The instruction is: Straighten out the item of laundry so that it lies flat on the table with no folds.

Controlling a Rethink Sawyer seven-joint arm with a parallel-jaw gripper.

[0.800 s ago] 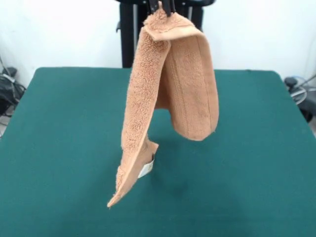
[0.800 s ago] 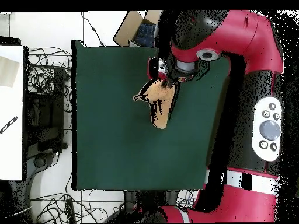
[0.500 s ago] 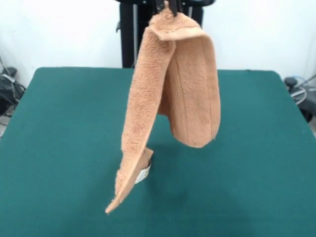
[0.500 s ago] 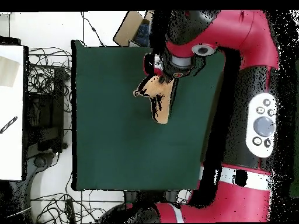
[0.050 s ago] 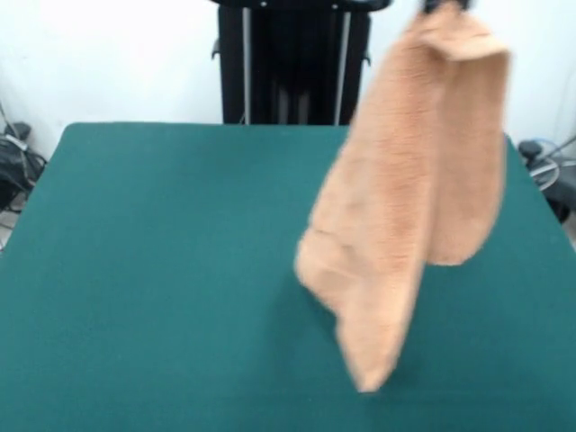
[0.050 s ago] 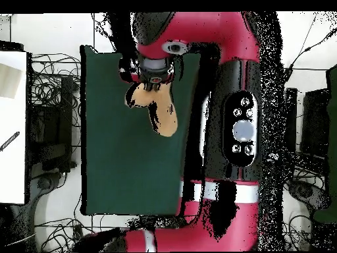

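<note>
In the front view the table (image 5: 144, 270) fills the lower frame with its green top, bare on the whole left half. Behind its far edge, at about 12 o'clock, stands a black pedestal (image 5: 292, 63) against a white wall, and cables (image 5: 16, 157) lie on the floor at 9 o'clock, off the table's left edge. Right of centre the towel (image 5: 405, 207) hangs in the air, blurred, draped in two folds from its top at about 1 o'clock: a longer, wider fold slants down to a tip near 5 o'clock, and a shorter fold hangs beside it on the right. Whether the lowest tip touches the felt cannot be told. The gripper (image 5: 445, 4) shows only as dark tips at the top edge, closed on the towel's top. In the overhead view a white surface (image 6: 12, 125) lies at 9 o'clock beyond a tangle of wires, then comes the table (image 6: 112, 171), and over its upper part, near 11 o'clock, the towel (image 6: 158, 109) hangs bunched below the gripper (image 6: 153, 78). The red arm (image 6: 224, 99) covers the table's right side, running from 12 o'clock down to 6 o'clock.
</note>
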